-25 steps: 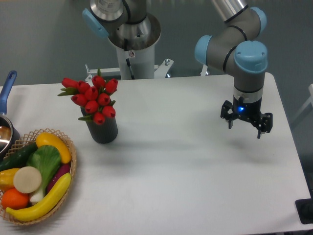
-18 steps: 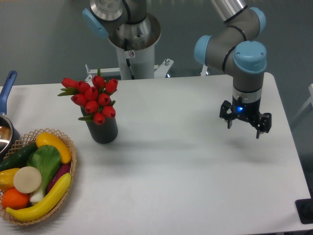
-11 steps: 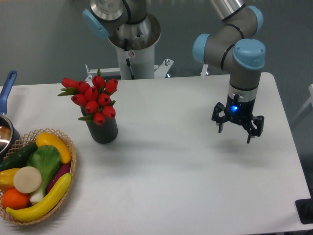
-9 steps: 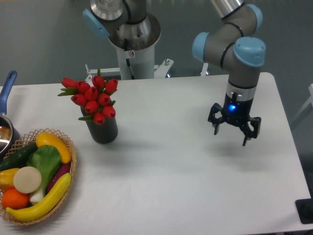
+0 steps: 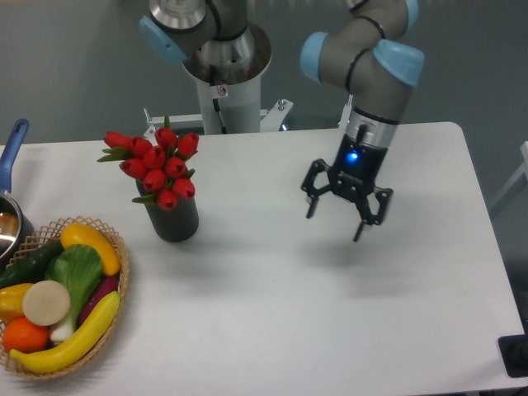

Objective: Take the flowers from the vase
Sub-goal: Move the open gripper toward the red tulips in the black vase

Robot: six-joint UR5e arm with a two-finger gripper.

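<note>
The flowers [image 5: 158, 167], a bunch of red tulip buds with green leaves, stand in the vase [image 5: 174, 219], a short dark grey cylinder on the left half of the white table. My gripper [image 5: 335, 224] hangs above the table's middle right, well to the right of the vase and apart from it. Its black fingers are spread wide, with nothing between them. It is open.
A wicker basket [image 5: 122, 266] of fruit and vegetables sits at the front left corner. A blue-handled pot [image 5: 11, 148] pokes in at the left edge. The arm's base column [image 5: 221, 78] rises behind the table, just behind the flowers.
The gripper has swung left and slightly up from the right edge toward the table's middle, staying open. Flowers, vase and basket have not moved.
</note>
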